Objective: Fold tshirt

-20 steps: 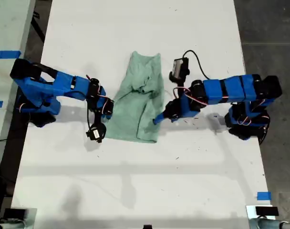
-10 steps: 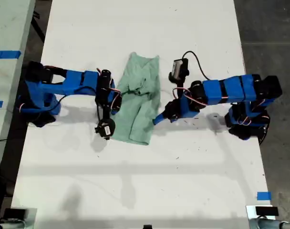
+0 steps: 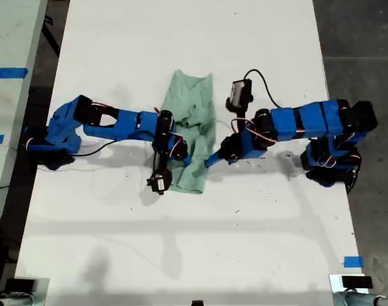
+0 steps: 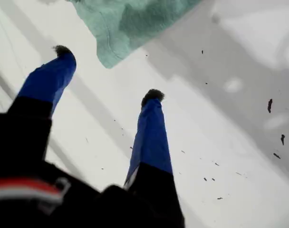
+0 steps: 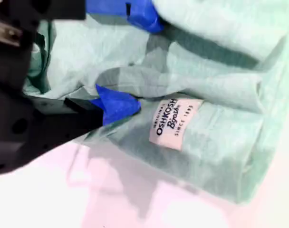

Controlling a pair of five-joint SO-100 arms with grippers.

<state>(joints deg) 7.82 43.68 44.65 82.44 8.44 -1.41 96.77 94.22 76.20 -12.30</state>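
White table [image 3: 181, 242] under crumpled tshirt [image 3: 195, 121], grey floor [image 3: 360, 38] beside.

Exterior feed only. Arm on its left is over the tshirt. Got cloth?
Observer: My second gripper. Its fingers straddle a raised fold of the tshirt; I cannot tell whether they are clamped.
Operator: Other arm?
Observer: My first gripper is open and empty over the bare table, with a tshirt corner just ahead.
Operator: Anything on the fabric?
Observer: A neck label reading OshKosh B'gosh faces up.
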